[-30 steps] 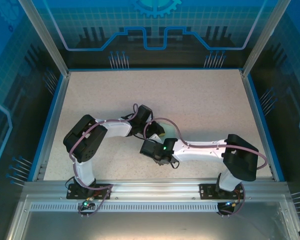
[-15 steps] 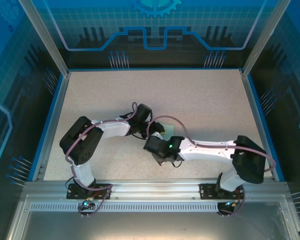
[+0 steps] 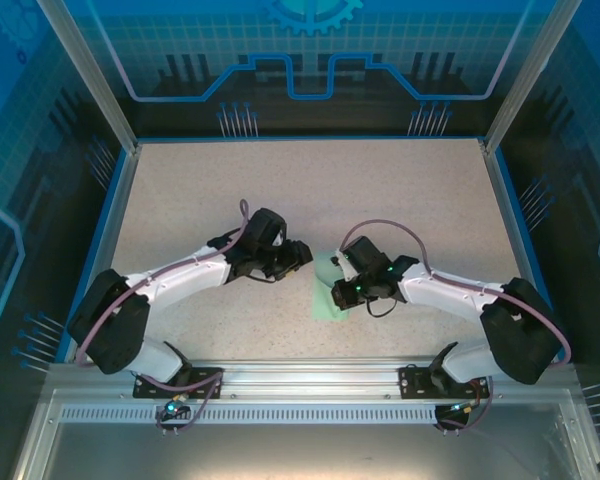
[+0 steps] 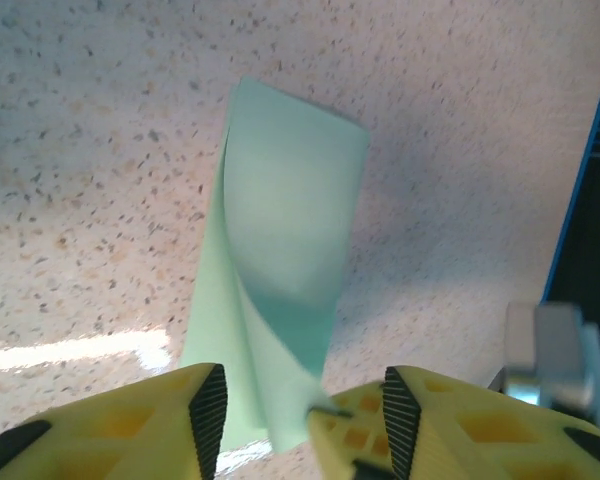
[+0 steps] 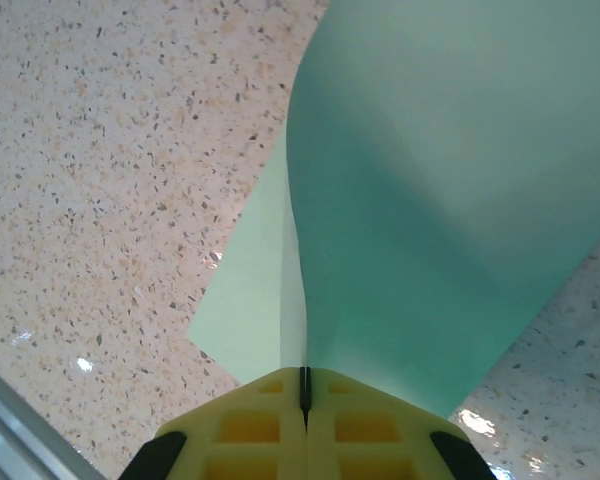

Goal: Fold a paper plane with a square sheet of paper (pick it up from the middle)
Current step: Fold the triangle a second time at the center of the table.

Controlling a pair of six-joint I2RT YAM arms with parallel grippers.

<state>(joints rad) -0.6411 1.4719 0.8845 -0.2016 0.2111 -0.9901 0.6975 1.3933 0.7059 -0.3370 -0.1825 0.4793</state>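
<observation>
Left hand (image 4: 298, 405) over a curled sheet of paper (image 4: 290, 230)

The hand's two yellow fingers (image 4: 205, 405) stand apart at the bottom of the view, with the near end of the pale mint-green sheet showing between them. The sheet rests on the speckled table (image 4: 460, 150), one long side lifted and curled over the other. A blue rim (image 4: 592, 150) runs down the right edge, with a blurred grey metal part (image 4: 545, 350) below it.

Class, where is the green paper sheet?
In top view, the green paper sheet sits front-centre on the table, pinched by the right fingers, with the left fingers open and raised clear of it, to its left.
</observation>
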